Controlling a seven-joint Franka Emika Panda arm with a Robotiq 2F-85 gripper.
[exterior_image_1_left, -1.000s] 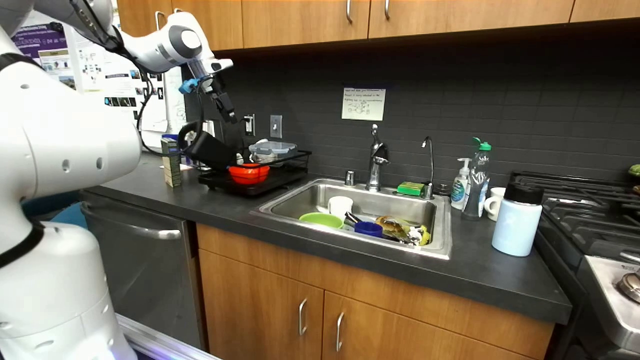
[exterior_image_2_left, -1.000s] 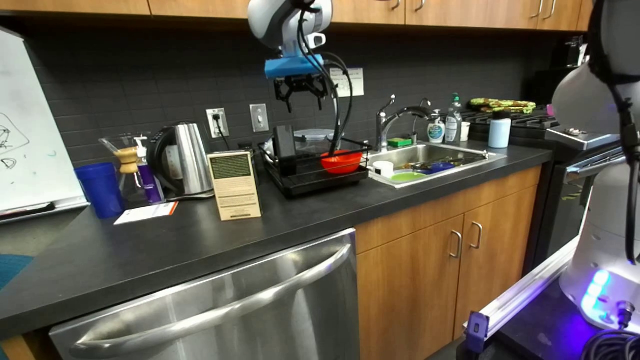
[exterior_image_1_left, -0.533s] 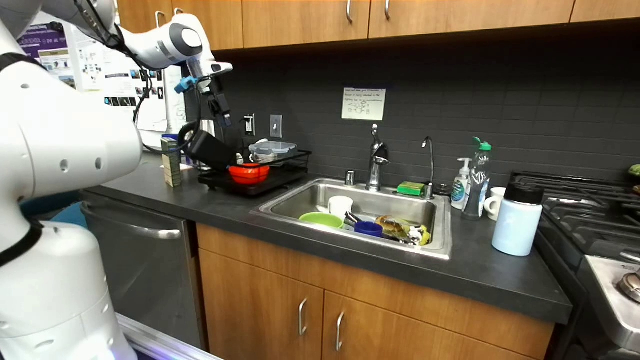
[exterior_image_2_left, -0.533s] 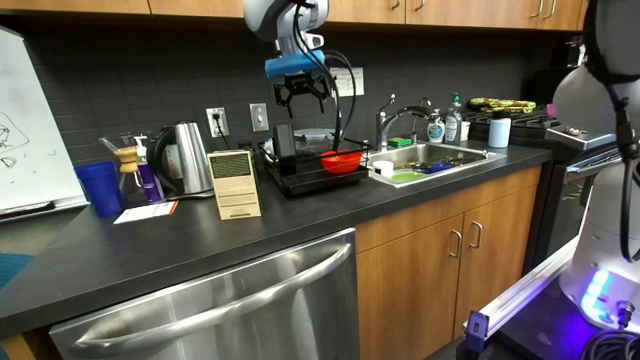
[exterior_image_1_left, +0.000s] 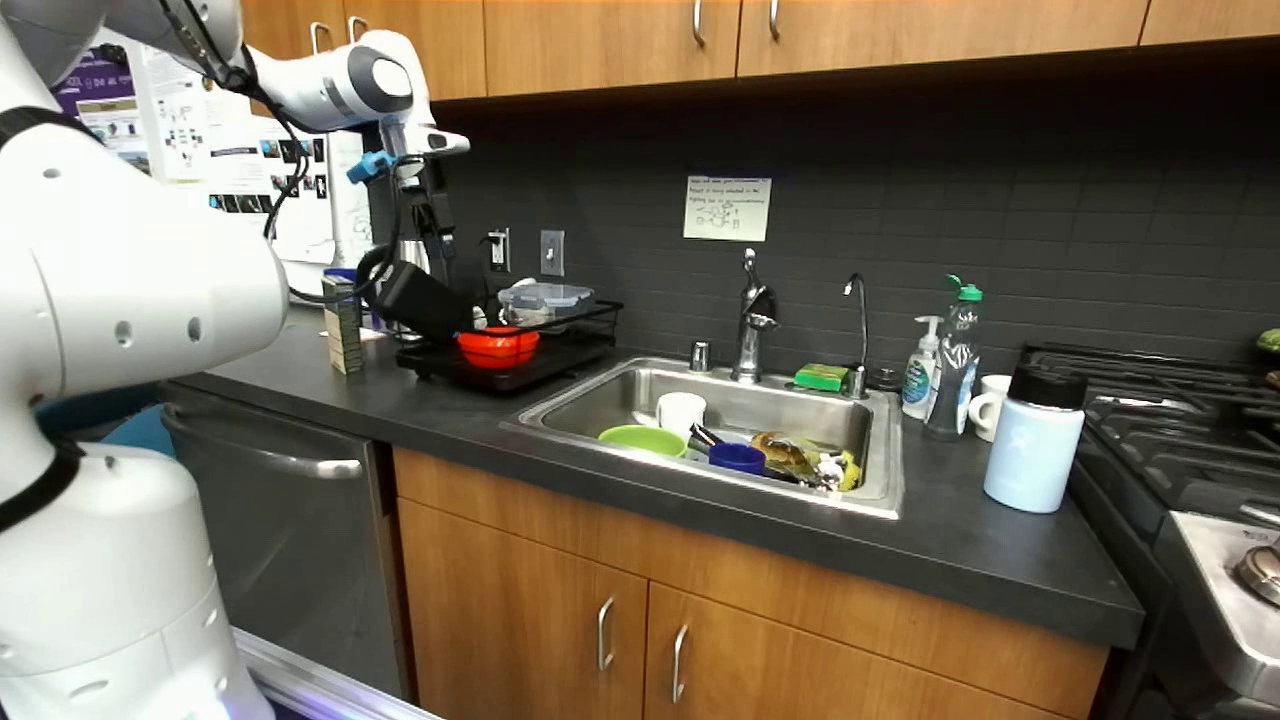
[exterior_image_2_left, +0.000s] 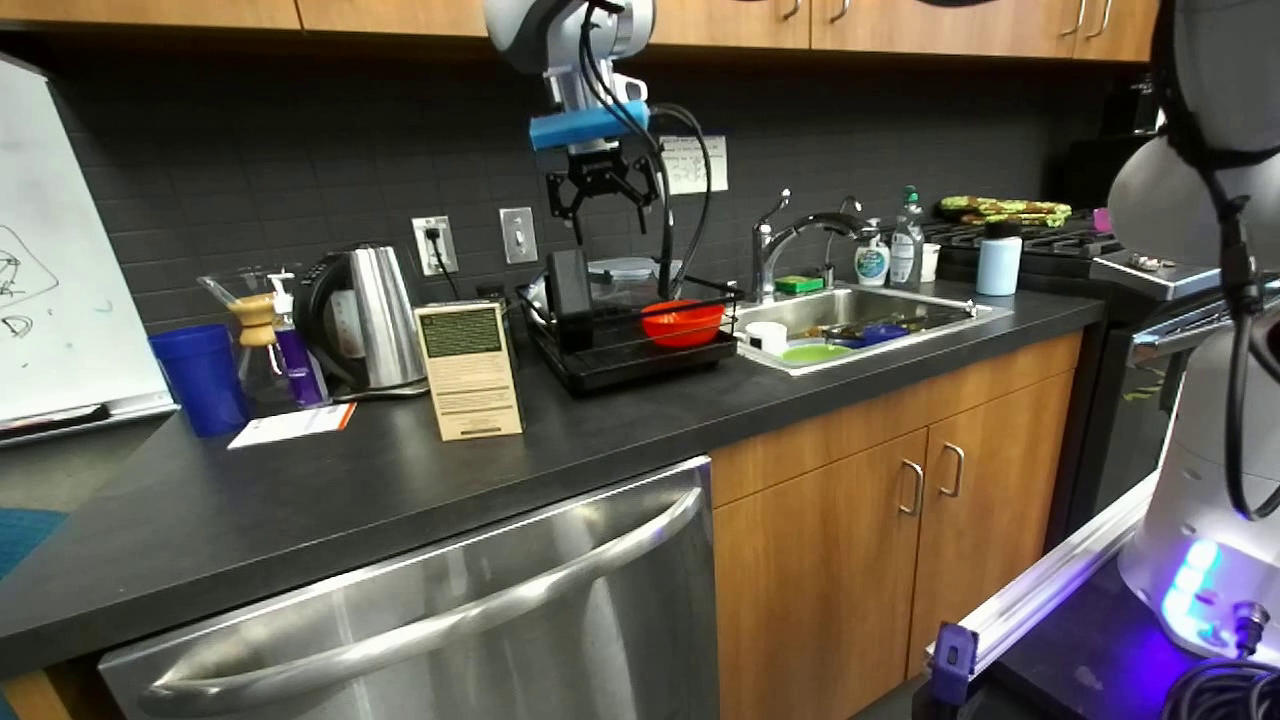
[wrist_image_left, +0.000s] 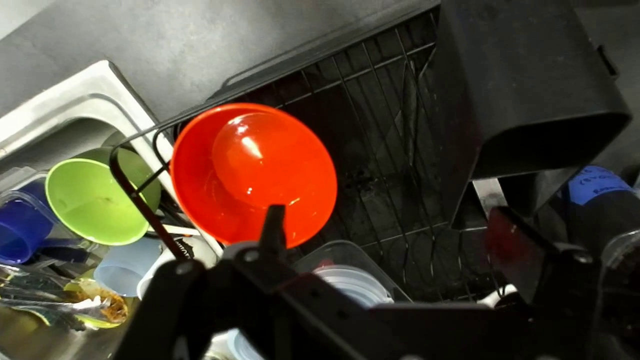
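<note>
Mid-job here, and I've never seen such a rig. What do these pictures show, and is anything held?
You have a jointed white robot arm ending in a black pincer. Both exterior views come from cameras outside the robot; the wrist camera rides on the arm, looking down past the pincer. On the dark countertop sits a black wire dish rack bearing a round red-orange bowl, a clear lidded container and a black boxy vessel. Nearby are a silver metal kettle and a rectangular steel sink with a round lime-green bowl inside. The pincer hangs open above the rack, holding nothing.
</note>
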